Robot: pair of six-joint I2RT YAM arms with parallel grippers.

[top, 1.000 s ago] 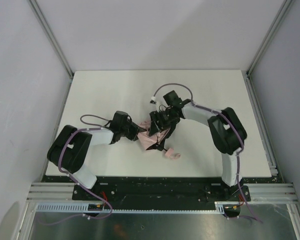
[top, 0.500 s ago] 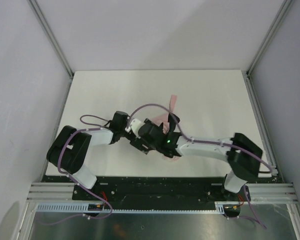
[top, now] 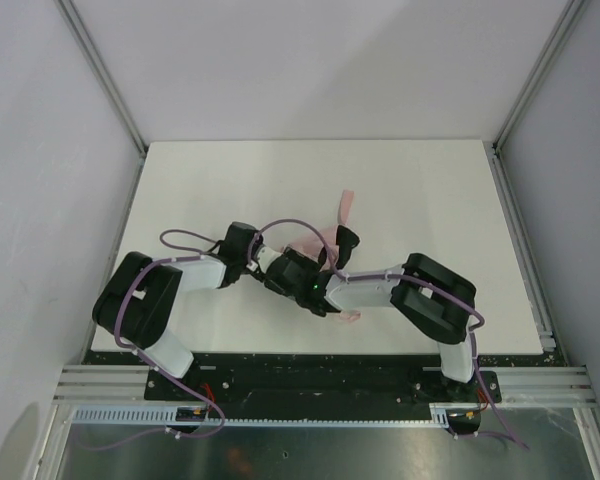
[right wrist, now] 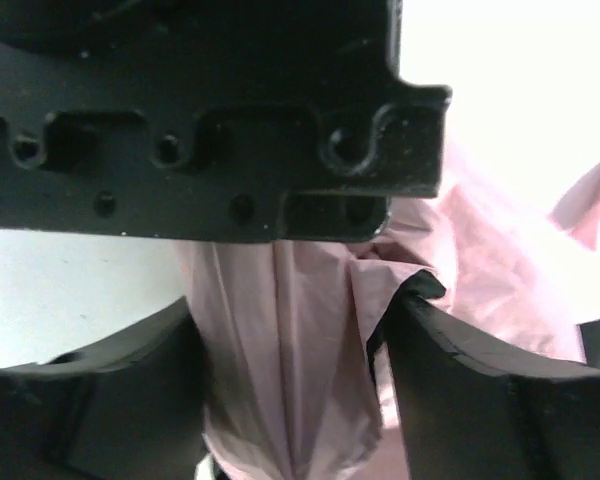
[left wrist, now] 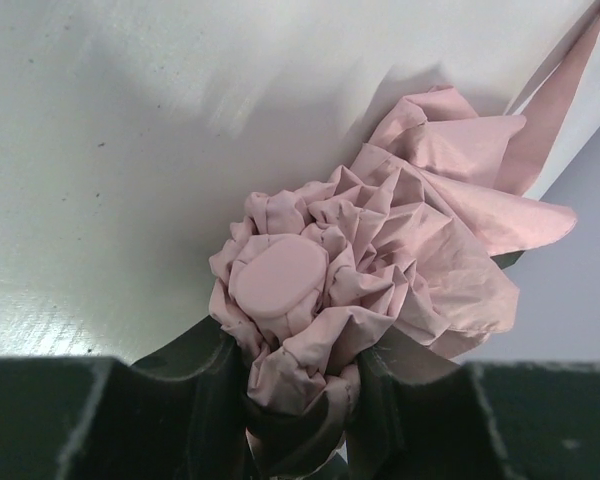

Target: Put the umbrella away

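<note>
Between the fingers of the left gripper (left wrist: 300, 385), the pink umbrella (left wrist: 280, 278) was squeezed tight. Its crumpled cloth bunched up just past the fingertips, around a round pink cap. A pink strap (left wrist: 565, 85) stuck out beyond that. The right gripper (right wrist: 290, 350) had pink cloth between its fingers too, but I could not tell if it was pinching. Both hung over the white table (top: 230, 180).
</note>
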